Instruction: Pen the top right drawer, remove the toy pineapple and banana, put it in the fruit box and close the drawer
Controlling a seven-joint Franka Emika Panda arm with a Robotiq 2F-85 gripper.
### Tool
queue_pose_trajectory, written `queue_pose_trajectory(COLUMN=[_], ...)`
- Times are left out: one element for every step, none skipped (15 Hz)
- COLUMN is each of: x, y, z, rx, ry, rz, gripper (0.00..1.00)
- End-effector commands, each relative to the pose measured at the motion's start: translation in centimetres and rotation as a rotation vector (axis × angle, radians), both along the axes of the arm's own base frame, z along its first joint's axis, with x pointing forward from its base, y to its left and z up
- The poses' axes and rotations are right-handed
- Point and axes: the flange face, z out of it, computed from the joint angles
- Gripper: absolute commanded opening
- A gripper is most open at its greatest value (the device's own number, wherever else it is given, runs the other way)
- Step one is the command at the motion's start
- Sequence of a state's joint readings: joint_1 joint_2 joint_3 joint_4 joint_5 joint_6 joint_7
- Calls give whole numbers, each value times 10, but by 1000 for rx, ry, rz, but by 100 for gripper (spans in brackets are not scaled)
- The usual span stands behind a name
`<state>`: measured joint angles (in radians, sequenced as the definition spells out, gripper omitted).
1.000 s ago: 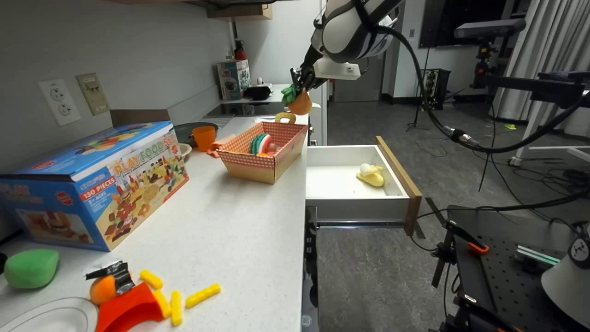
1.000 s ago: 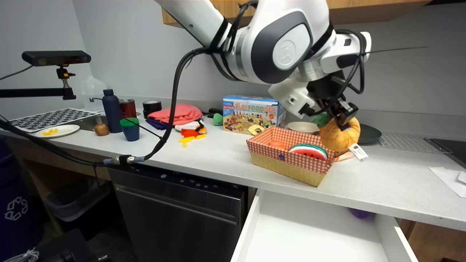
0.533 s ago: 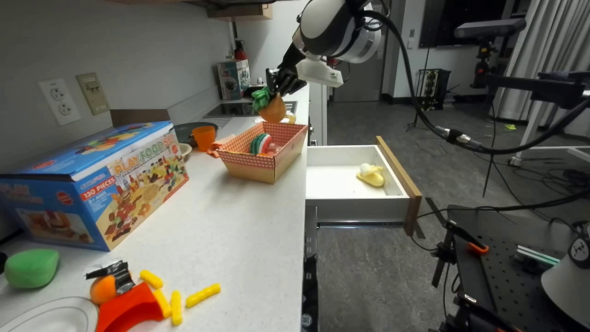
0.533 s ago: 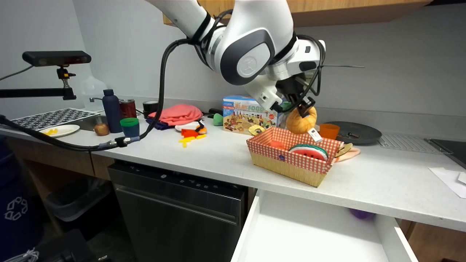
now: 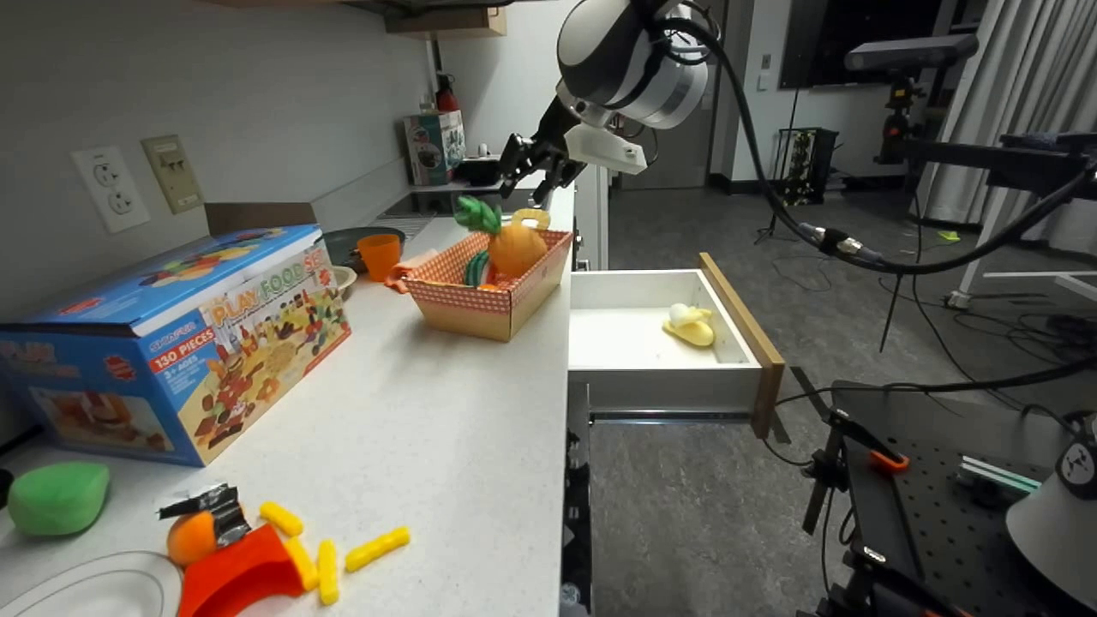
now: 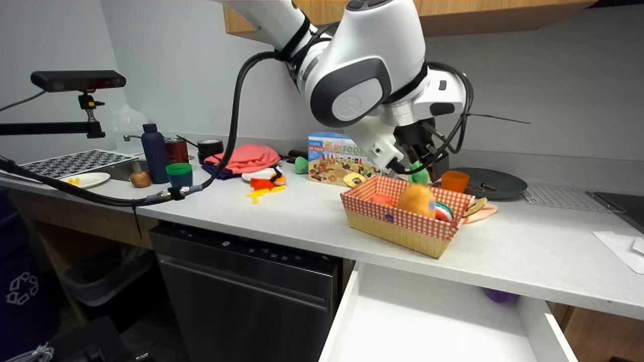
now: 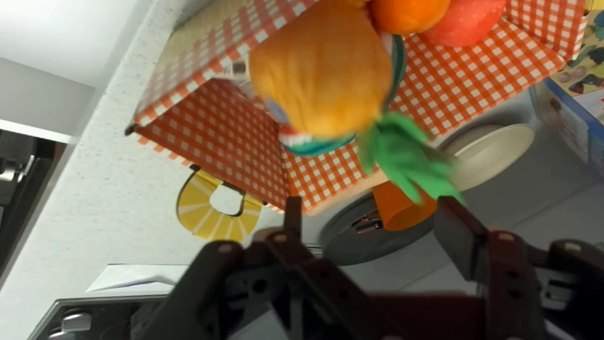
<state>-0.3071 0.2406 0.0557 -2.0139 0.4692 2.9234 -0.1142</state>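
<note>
Probably plush: toy pineapple (image 7: 321,75), light, squashy, hard to harm; best pinched across its round body. Body is inside the fruit box (image 5: 467,319), upper middle of wrist view, blurred; can't tell if at rest. Long axis slants, leafy crown (image 7: 401,148) toward lower right. Gripper (image 7: 370,208) spread, holding nothing. Toy banana (image 5: 692,332) in the drawer (image 5: 613,334), right of centre in an exterior view.

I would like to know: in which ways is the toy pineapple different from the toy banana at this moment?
Colour: the toy pineapple has an orange body and green leaves; the toy banana is pale yellow.
Shape: the pineapple's body is rounded; the banana looks more elongated.
Place: the pineapple's body is in the fruit box, its leaves reaching past the rim; the banana lies in the open drawer.
Shared: both are toy fruits, and the open gripper holds neither.
</note>
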Motion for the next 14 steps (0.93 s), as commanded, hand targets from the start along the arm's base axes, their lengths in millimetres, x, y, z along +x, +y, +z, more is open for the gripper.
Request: queue_pose_trajectory(x=[-7,-11,-16,-22,-28,-36,-51,-63,-75,-87,-96,-104,-110,-115], y=[-17,-21,-29,-37,-47,-59,-81,-98,-115,-129,-143,-153,-162,-169], z=[10,10,7,3,-3,-12,-22,-32,-45,-57,-68,-80,-93,-106], rx=[11,4,-10,-23,-38,-58,-80,-92,-94,-90,-91,-84,-70,-51], ry=[-5,0,19,42,67,98,137,177,225,270,303,341,371,400], rz=[7,-2,-20,-41,-58,-79,-106,-128,-152,-176,-202,-220,-245,-270], gripper=[99,100,100,100,100,100,100,100,100,100,100,100,100,100])
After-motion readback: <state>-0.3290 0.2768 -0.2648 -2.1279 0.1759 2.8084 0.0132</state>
